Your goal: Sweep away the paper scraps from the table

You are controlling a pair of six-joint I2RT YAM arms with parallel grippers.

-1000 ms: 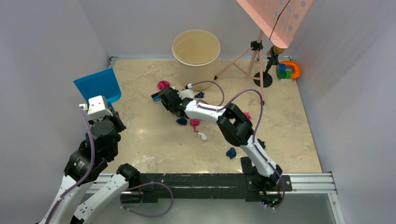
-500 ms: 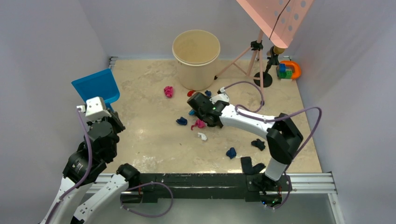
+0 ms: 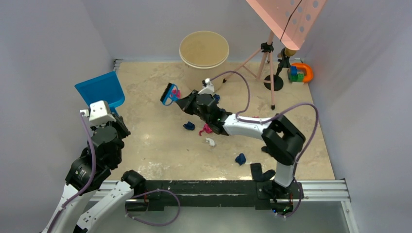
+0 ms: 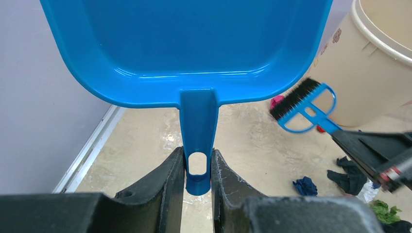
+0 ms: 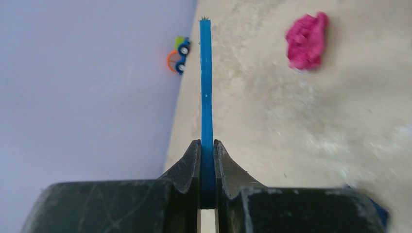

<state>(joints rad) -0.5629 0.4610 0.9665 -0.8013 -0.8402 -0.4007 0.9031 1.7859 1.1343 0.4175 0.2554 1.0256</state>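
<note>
From above: right gripper [image 3: 187,103] clamps the brush [image 3: 168,94], bristles beside a pink scrap [image 3: 176,92]; other scraps [image 3: 205,129] lie nearer the arms, dustpan [image 3: 101,90] well left. Left wrist: left gripper [image 4: 198,167] pinches the dustpan's handle. Right wrist: pink scrap sits right of the brush's long axis.

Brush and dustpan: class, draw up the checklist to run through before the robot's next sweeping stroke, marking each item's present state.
1. Left jaws shut on dustpan handle: ok.
2. Right jaws shut on brush handle: ok.
3. Dustpan lip resting on table: not ok, pan looks raised.
4. Bristles touching table: cannot tell.
5. Pink scrap near brush head: ok.
6. Paper scraps gathered by dustpan: not ok, scattered mid-table.
</note>
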